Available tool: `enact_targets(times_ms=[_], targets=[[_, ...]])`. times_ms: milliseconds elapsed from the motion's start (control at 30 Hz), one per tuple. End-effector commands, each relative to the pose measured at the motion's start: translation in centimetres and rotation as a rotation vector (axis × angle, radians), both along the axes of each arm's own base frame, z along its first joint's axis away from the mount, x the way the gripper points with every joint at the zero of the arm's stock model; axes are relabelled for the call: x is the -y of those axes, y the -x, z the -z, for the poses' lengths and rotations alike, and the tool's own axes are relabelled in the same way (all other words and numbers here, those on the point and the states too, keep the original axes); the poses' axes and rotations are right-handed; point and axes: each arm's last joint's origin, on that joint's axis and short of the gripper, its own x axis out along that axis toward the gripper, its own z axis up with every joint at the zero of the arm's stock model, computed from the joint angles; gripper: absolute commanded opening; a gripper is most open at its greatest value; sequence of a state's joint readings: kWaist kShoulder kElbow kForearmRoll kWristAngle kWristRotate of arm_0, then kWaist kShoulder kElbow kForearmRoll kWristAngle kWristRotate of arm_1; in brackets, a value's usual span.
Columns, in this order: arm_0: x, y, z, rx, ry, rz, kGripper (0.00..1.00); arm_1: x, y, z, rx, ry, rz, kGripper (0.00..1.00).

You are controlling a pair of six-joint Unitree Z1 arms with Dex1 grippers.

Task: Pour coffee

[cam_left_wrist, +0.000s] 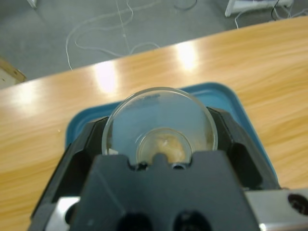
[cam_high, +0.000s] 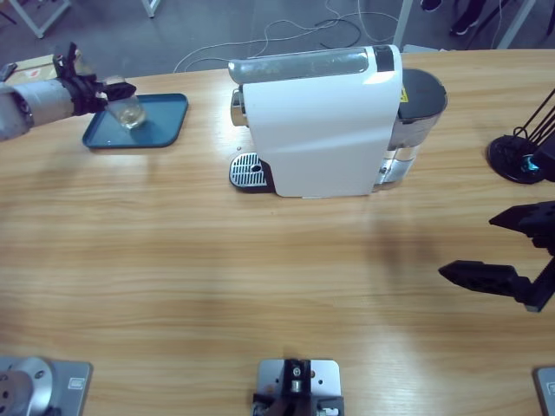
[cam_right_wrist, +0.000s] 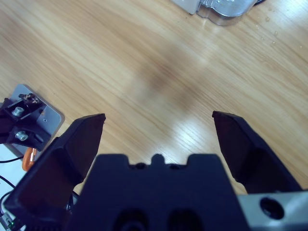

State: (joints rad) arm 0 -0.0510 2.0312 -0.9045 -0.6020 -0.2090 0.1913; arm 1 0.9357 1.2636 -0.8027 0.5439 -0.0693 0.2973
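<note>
Glass [cam_left_wrist: 161, 127] with thin coffee [cam_left_wrist: 163, 147] is clamped in left gripper [cam_left_wrist: 161, 144] jaws over blue tray [cam_high: 165, 121], upper left. Right gripper [cam_right_wrist: 159, 120] jaws are spread wide, empty. Spill is risked if the glass is tilted or slips.

Open table [cam_high: 217, 277] lies before my right claw [cam_high: 468, 247]; only the coffee machine [cam_high: 316, 121] blocks the middle back.
</note>
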Motion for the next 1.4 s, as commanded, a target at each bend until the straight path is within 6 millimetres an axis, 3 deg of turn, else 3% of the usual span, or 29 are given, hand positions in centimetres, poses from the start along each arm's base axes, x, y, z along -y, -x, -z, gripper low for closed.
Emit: enact_targets(times_ms=[33, 433, 467, 533, 567, 600, 767, 867, 1033, 1167, 1300, 1400], targets=[[-0.2, -1.2, 1.7, -0.142, -0.013, -0.029, 0.0, 0.5, 0.6, 1.2, -0.026, 0.02, -0.009, 1.0], [0.2, -2.9, 1.9, -0.257, -0.038, -0.039, 0.0, 0.5, 0.6, 1.4, -0.025, 0.02, -0.008, 1.0], [0.2, -2.9, 2.0, -0.27, -0.039, -0.038, 0.085, 0.5, 0.6, 1.4, -0.025, 0.021, -0.008, 1.0], [0.2, -2.9, 2.1, -0.286, -0.041, -0.039, 0.773, 0.6, 0.7, 1.5, -0.026, 0.022, -0.008, 1.0], [0.2, -2.8, 2.1, -0.288, -0.042, -0.039, 0.94, 0.6, 0.7, 1.5, -0.026, 0.022, -0.008, 1.0], [0.2, -2.6, 2.1, -0.29, -0.042, -0.039, 0.986, 0.6, 0.7, 1.5, -0.026, 0.022, -0.008, 1.0], [0.2, -1.9, 1.8, -0.286, -0.04, -0.037, 1.0, 0.7, 0.8, 1.4, -0.021, 0.016, -0.008, 1.0], [0.1, -0.7, -0.7, -0.238, -0.033, -0.044, 1.0, 0.8, 0.8, 1.4, -0.016, 0.014, -0.007, 1.0], [0.2, 4.6, -7.7, -0.127, -0.004, -0.079, 1.0, 0.5, 0.6, 1.5, 0.007, -0.003, -0.001, 1.0], [0.9, 10.3, -11.4, -0.198, 0.032, -0.085, 1.0, 0.9, 0.6, 0.9, 0.049, -0.016, 0.017, 1.0], [4.3, 17.5, -14.8, -0.241, 0.041, 0.067, 1.0, 1.6, 1.0, -0.9, 0.112, -0.068, 0.027, 1.0], [7.8, 22.6, -14.4, -0.306, 0.072, 0.24, 1.0, 2.5, 1.5, -1.2, 0.137, -0.08, 0.038, 0.998]])
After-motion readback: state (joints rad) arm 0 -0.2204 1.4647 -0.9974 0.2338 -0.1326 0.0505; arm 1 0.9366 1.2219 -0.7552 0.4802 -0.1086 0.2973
